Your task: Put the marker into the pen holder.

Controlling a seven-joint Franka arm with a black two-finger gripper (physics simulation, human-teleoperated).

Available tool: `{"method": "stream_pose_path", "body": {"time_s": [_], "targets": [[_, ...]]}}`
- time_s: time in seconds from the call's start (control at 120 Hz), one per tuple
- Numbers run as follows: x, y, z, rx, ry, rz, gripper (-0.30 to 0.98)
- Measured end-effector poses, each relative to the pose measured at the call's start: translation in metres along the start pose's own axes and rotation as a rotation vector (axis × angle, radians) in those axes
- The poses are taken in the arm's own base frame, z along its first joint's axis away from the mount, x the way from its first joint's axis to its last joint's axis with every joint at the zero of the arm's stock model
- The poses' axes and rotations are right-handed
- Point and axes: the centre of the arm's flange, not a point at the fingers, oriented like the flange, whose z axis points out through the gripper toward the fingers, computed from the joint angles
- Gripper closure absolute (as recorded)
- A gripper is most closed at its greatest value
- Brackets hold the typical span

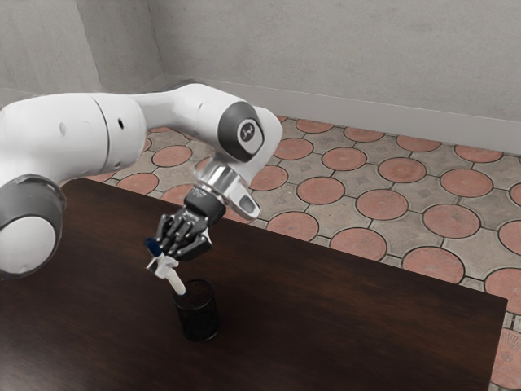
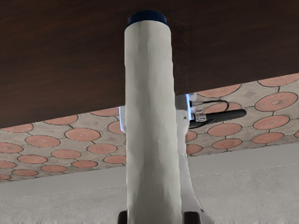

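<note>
Gripper (image 1: pixel 165 265): clamped on one marker (image 1: pixel 176 281), tilted, blue end uppermost. Pen holder (image 1: pixel 199 314), black: stands below gripper, rim near marker's white lower end. Dark table (image 1: pixel 326 326): beneath both. Tiled floor (image 1: pixel 383 204): beyond.

Blue-ended white marker (image 2: pixel 150 116), black pen holder (image 1: pixel 199 316), red-circled grey floor (image 1: pixel 383 204)

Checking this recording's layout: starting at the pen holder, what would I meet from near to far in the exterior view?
Pen holder → table's far edge → tiled floor → baseboard → wall.
</note>
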Motion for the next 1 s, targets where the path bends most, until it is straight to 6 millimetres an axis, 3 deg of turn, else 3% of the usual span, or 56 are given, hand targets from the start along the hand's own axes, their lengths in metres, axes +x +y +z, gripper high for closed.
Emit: {"method": "stream_pose_path", "body": {"time_s": [0.183, 0.4, 0.692, 1.0], "targets": [[0.016, 0.008, 0.004, -0.003, -0.042, -0.006, 0.78], [0.030, -0.004, 0.008, -0.022, -0.063, -0.038, 0.77], [0.040, -0.031, -0.011, -0.025, -0.004, -0.098, 0.76], [0.067, -0.036, -0.004, -0.021, -0.017, -0.110, 0.75]]}}
